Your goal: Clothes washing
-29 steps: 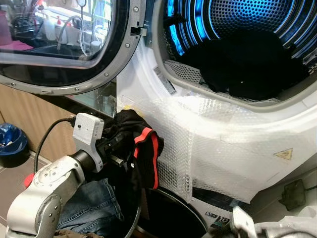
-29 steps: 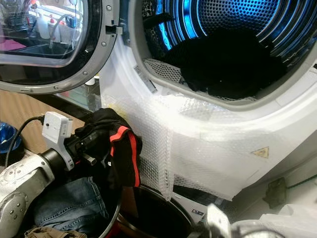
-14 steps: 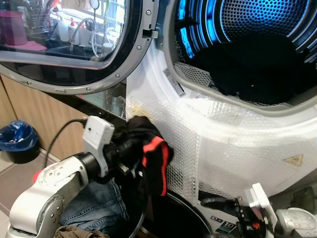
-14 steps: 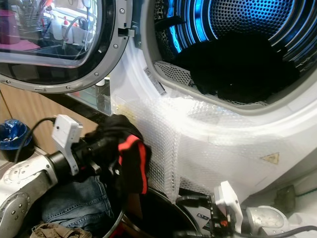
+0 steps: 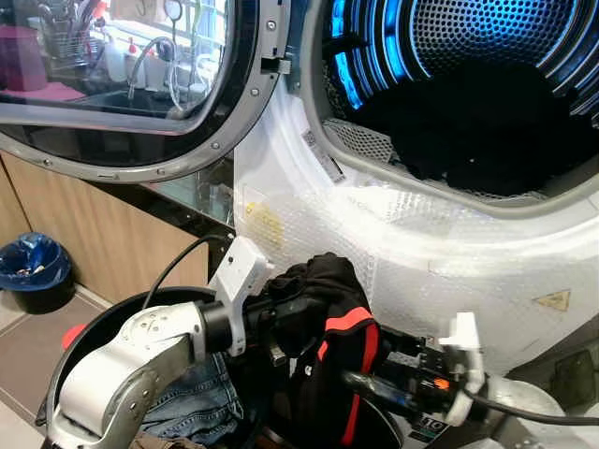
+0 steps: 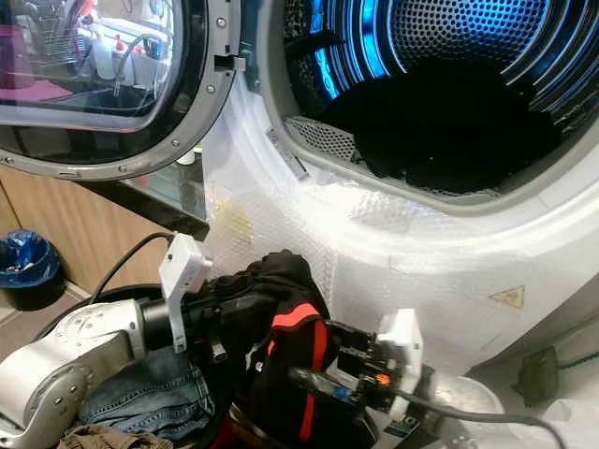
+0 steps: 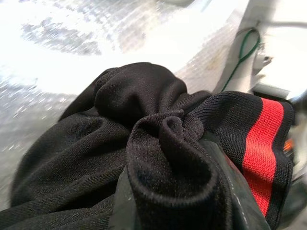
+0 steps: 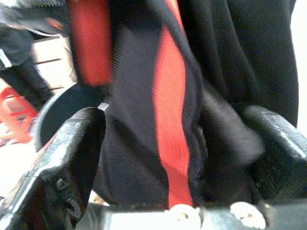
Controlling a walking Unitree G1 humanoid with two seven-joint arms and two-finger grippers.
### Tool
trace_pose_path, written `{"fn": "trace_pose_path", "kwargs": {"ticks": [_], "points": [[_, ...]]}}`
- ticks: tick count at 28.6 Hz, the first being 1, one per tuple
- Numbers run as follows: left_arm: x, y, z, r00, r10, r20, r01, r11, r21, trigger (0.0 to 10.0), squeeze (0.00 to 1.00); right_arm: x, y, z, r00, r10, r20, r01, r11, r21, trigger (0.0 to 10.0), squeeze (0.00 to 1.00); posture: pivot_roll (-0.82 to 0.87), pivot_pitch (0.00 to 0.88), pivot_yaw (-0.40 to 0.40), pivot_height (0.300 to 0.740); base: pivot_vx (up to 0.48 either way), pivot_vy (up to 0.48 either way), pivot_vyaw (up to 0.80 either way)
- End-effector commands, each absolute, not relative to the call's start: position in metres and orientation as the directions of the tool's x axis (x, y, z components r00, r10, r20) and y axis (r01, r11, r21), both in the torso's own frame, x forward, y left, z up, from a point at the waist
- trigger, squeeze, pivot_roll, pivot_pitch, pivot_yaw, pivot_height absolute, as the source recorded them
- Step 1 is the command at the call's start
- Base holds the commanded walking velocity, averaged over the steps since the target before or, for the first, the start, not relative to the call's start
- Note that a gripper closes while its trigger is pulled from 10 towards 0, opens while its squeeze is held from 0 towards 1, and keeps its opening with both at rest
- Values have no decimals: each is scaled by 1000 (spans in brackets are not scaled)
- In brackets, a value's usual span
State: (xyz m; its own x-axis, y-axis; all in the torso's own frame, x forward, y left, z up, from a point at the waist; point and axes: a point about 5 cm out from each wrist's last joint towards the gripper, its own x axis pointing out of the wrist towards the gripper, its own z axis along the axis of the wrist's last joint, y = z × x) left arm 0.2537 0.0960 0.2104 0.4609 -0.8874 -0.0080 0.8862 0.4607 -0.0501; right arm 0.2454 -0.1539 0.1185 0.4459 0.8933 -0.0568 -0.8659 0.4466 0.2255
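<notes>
Right gripper (image 5: 360,382) came up, fingers wide around the garment (image 5: 328,309) clamped in the left gripper (image 5: 281,323); could snag below the drum (image 5: 468,84).

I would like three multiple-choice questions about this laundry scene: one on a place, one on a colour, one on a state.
1. Where is the black garment?
A. inside the drum
B. held by the left gripper below the washer opening
C. on the floor

2. What colour is the garment's stripe?
A. red
B. yellow
C. green

3. How is the washer door?
A. shut
B. swung open
C. removed

Answers: 1 B, the gripper clamps the bunched cloth in front of the bubble wrap. 2 A, the band shows red in both wrist views. 3 B, the door stands open to the left of the drum.
</notes>
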Motion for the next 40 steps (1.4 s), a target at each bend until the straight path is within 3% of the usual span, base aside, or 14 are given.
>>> {"fn": "trace_pose_path", "kwargs": {"ticks": [1,5,6,8,11,16,18,21,25,29,32,36,40], "points": [[252,89,217,411,-911,25,911,410,-43,0,0,249,-156,117,491,868,-76,-841,494,220,10000,1000,49,0,-118,740,0,0,0],[253,81,217,397,-917,39,917,395,-51,0,0,262,-146,115,599,799,-47,-767,590,252,10000,1000,46,0,-115,740,0,0,0],[252,79,218,393,-918,47,919,390,-56,0,0,265,-143,115,625,779,-36,-744,609,275,10000,0,46,0,-115,740,0,0,0],[252,77,217,392,-918,51,919,389,-61,0,0,268,-140,116,660,751,3,-707,620,342,10000,0,47,0,-115,740,0,0,0],[251,74,216,396,-917,54,917,392,-72,0,0,269,-132,120,676,731,92,-675,563,477,10000,0,45,0,-118,740,0,0,0],[251,72,213,417,-907,67,907,410,-91,0,0,259,-117,126,618,758,210,-696,403,594,10000,0,47,0,-129,740,0,0,0],[255,76,211,476,-876,76,878,469,-96,0,0,235,-111,132,447,840,307,-780,198,593,10000,0,47,0,-136,740,0,0,0],[261,82,211,536,-839,91,843,528,-102,0,0,224,-113,129,360,886,293,-801,133,583,10000,0,48,0,-141,740,0,0,0],[264,85,211,566,-819,96,824,557,-107,0,0,221,-114,119,333,919,213,-799,154,582,10000,0,46,0,-144,740,0,0,0],[265,84,210,578,-810,100,815,567,-118,0,0,225,-114,113,362,919,156,-772,202,603,10000,0,45,0,-149,740,0,0,0],[261,74,208,549,-826,124,833,531,-153,0,0,246,-110,94,517,856,-10,-689,422,589,10000,0,45,0,-155,740,0,0,0],[259,67,209,532,-837,129,844,512,-160,0,0,261,-108,89,637,769,-56,-592,535,603,10000,0,45,0,-152,740,0,0,0],[261,64,211,533,-835,139,844,512,-161,0,0,272,-103,95,714,699,-35,-528,572,628,10000,0,41,0,-149,740,0,0,0]]}}
